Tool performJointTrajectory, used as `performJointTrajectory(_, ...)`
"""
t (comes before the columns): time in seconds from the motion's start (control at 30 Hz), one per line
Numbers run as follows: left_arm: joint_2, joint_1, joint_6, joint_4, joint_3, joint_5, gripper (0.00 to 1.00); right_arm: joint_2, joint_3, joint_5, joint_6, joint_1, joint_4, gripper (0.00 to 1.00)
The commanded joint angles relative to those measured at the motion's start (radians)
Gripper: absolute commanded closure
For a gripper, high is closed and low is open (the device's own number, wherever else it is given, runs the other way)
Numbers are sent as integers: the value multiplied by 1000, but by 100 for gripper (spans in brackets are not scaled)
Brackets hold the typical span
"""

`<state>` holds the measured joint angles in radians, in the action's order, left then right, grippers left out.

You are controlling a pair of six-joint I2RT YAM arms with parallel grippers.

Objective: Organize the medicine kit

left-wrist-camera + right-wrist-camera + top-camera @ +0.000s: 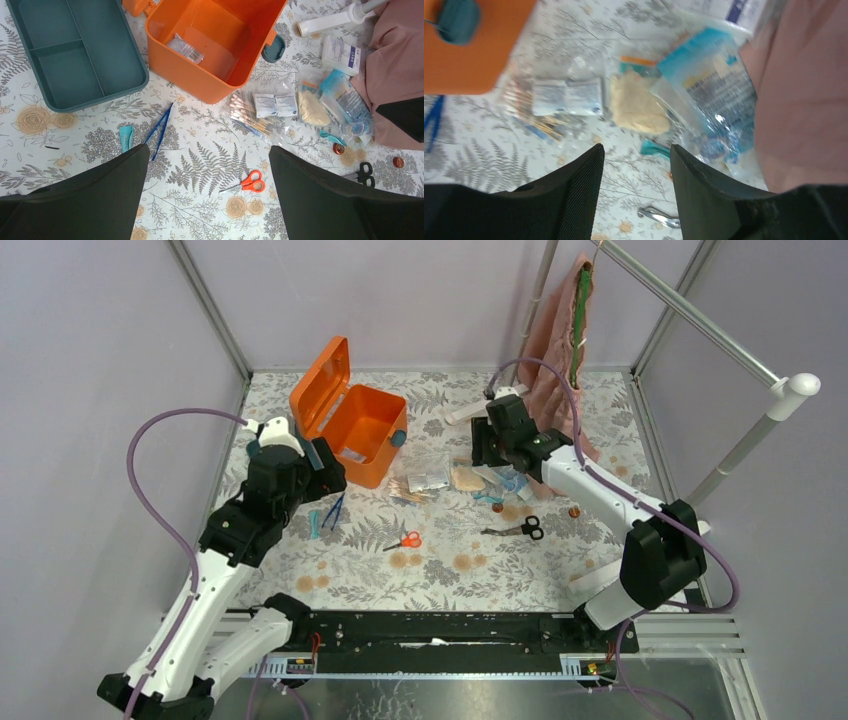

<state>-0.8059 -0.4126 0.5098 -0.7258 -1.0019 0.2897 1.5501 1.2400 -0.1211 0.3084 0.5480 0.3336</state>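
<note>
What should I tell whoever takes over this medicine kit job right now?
Left pincer: open, empty, hovering by the blue tweezers.
Right pincer: open, empty, near the beige pad.
Orange kit box: lid open, one clear packet inside. Teal insert tray: out beside it, empty.
Done: only that packet is packed.
Left: cotton swabs, orange scissors, black scissors, blue packets, tweezers and pad lie loose; pack them, then probably refit tray and close lid.

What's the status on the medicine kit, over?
Left gripper and right gripper open, empty. Medicine kit open, one packet inside, tray out. Supplies loose on table.
</note>
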Motion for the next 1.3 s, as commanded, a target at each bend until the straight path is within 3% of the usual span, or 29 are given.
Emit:
performJointTrajectory(0.0, -3, -3, -7, 55, 12, -21, 2, 1, -28, -122, -21, -16, 96, 41)
performJointTrajectory(0.27, 27, -3, -7, 49, 22, -22, 1, 151, 21, -163, -75, -113, 166, 45)
performJointTrajectory(0.53, 41, -3, -8, 37, 31, -15, 1, 204, 32, -118, -77, -196, 184, 37)
performJointTrajectory(0.73, 39, -3, -6, 37, 31, -14, 1, 217, 6, -45, -78, -235, 168, 37)
performJointTrajectory(0.97, 27, -3, -1, 40, 32, -18, 1, 220, -28, 47, -73, -258, 125, 45)
performJointTrajectory(1.27, 25, -3, -1, 42, 29, -18, 1, 268, -29, 57, -72, -267, 121, 51)
